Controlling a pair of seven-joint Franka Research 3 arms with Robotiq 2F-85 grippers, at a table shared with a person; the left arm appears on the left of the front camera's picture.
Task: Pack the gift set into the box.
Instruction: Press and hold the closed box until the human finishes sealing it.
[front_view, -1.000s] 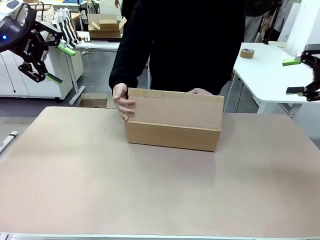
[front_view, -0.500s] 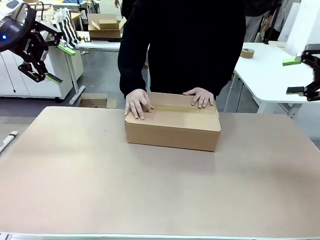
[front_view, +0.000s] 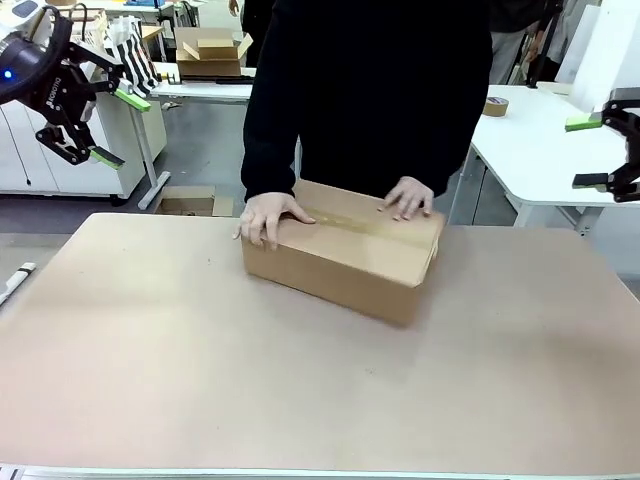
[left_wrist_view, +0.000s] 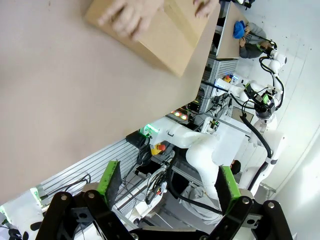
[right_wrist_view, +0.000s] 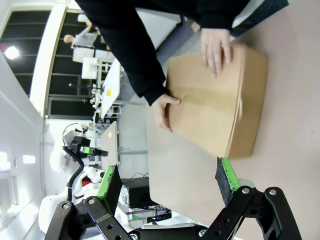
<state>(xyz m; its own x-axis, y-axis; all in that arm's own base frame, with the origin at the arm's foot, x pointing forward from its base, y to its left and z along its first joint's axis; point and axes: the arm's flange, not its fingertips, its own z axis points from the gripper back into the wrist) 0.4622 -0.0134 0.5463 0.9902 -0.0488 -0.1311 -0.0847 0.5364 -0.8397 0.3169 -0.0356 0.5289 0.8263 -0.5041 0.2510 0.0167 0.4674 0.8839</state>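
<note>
The brown cardboard box (front_view: 345, 250) sits at the table's far middle with its top flaps folded down, turned at an angle. A person in a black top presses both hands (front_view: 265, 215) on its lid. The same box (left_wrist_view: 150, 30) fills the left wrist view's top edge, and the box (right_wrist_view: 217, 107) lies upper right in the right wrist view. The gift set is hidden. My left gripper (front_view: 110, 125) hangs open, high at the far left, well off the box. Over at the right edge my right gripper (front_view: 588, 152) stays open too, empty.
A white side table (front_view: 540, 150) with a roll of tape (front_view: 494, 106) stands at the back right. Behind, at the left, another table carries a smaller open cardboard box (front_view: 210, 52). A small carton (front_view: 187, 204) sits on the floor beyond the table's far edge.
The person folded the upright flap down, shutting the box, then turned the box at an angle under both hands. Neither arm moved.
</note>
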